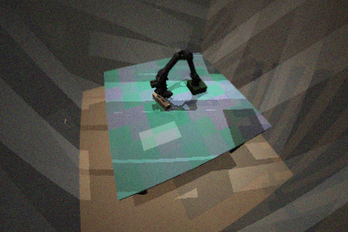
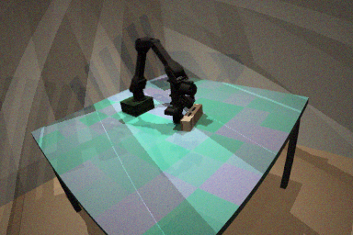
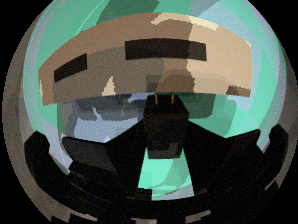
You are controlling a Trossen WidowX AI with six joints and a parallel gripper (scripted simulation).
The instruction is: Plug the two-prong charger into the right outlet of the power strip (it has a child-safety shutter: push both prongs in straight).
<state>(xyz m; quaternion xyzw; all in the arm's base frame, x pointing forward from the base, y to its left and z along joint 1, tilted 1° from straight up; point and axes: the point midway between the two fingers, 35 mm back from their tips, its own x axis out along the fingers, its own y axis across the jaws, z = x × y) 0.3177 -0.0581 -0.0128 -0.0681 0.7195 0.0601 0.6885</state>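
Checkered table holds everything. Black arm on dark green base block. Tan power strip, two dark slots on top, near the gripper. Black two-prong charger grasped between the fingers, prongs pointing toward the strip's near side, below the larger slot in wrist view; contact can't be told.

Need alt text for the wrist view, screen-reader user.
A claw grips a black two-prong charger, its prongs pointing at the near side of a tan power strip with two dark slots. Whether the prong tips touch the strip is unclear.
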